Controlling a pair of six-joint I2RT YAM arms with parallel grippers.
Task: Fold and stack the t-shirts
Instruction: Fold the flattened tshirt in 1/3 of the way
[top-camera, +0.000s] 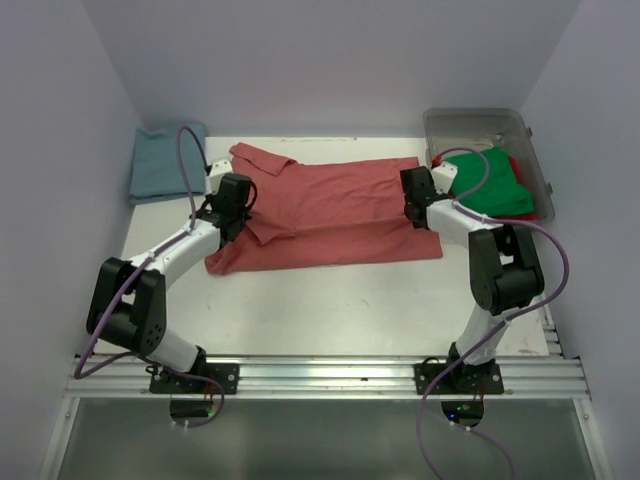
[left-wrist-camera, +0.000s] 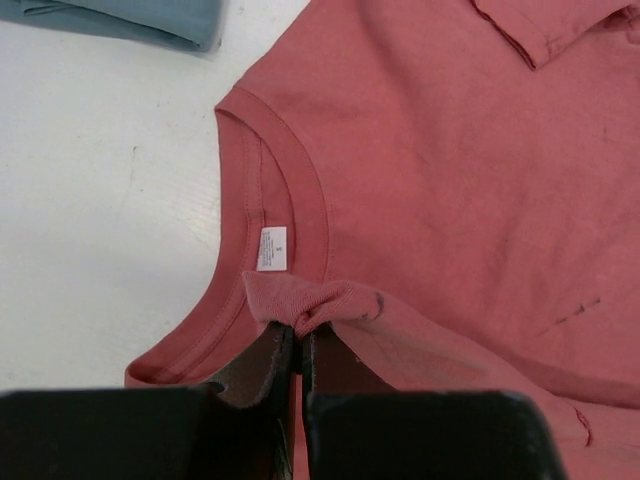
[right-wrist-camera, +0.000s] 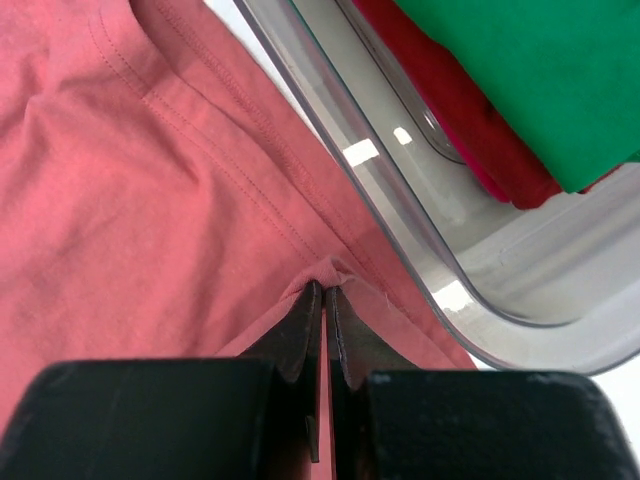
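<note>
Salmon-red t-shirt (top-camera: 330, 210) lies partly folded and sideways on the surface (top-camera: 350, 300), with both end effectors at its two ends.

Left end effector (left-wrist-camera: 300, 335) is at the shirt's neck end. Its fingers are pressed together, pinching a small raised fold of the shirt's cloth at the collar (left-wrist-camera: 298, 190), just beside the white neck tag (left-wrist-camera: 271, 248).

Right end effector (right-wrist-camera: 325, 300) is at the shirt's opposite end. Its fingers are pressed together on the stitched edge of the cloth, which bunches up into them.

Clear bin (top-camera: 480, 120) sits just beside that same end of the salmon-red t-shirt, its wall close to the pinched edge. Green t-shirt (top-camera: 490, 185) lies in the bin on top of a red t-shirt (right-wrist-camera: 450, 100).

Teal-blue t-shirt (top-camera: 165, 160) lies folded on the surface, apart from the salmon-red t-shirt, beyond its neck end.
</note>
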